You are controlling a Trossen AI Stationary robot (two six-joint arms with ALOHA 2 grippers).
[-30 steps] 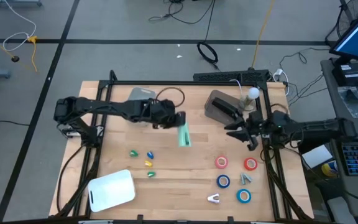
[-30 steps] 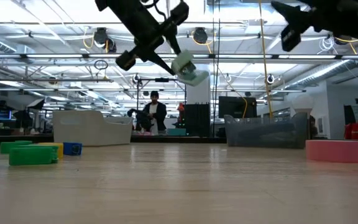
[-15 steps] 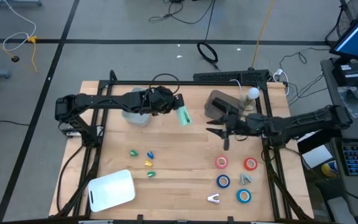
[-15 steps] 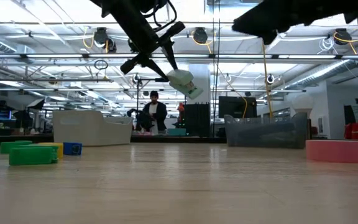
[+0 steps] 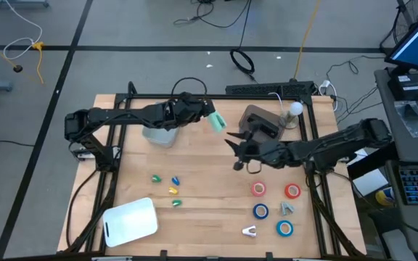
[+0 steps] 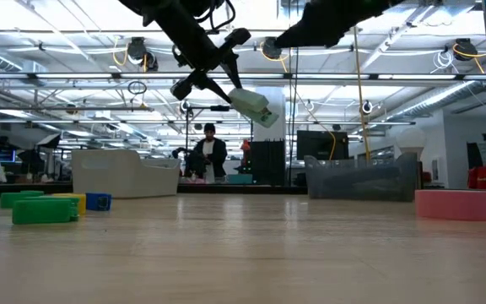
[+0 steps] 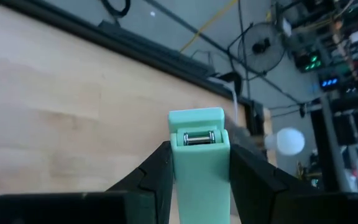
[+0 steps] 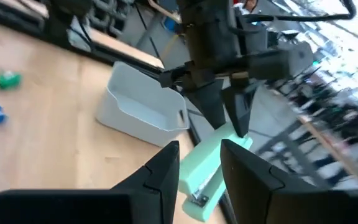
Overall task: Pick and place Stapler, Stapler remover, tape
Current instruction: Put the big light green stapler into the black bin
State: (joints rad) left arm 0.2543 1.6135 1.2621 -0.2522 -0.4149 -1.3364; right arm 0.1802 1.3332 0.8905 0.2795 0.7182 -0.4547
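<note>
Left gripper pinches the green stapler in the air at 12 o'clock of the surface, mid-carry; right gripper, part spread and empty, reaches toward it, so likely a handover or a drop into a bin next. Light bin at 11 and dark bin at 1: contents can't tell; tape rolls lie at 4.

Smooth mint plastic stapler with shiny metal insert; matt wooden table.
</note>
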